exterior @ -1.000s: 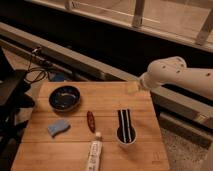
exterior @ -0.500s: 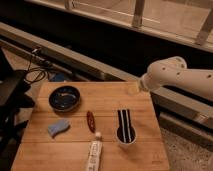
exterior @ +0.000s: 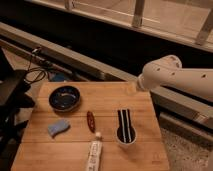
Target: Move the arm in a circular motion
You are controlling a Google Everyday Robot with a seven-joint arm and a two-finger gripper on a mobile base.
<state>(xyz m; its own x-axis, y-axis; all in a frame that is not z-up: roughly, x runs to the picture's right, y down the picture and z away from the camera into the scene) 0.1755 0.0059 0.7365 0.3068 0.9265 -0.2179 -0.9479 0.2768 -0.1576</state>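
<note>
The pincer [exterior: 133,88], released and empty, hangs at the arm's [exterior: 170,77] tip over the worktop's [exterior: 107,100] far corner. Circling too low could topple the cup [exterior: 125,143].

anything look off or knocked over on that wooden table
Nothing stands out. The dark blue round bowl, light blue sponge, reddish-brown oblong piece, white tube and black-and-white striped cup sit apart on the wooden table, nothing spilled. The claw of the glossy white arm hangs near the table's far right corner.
</note>
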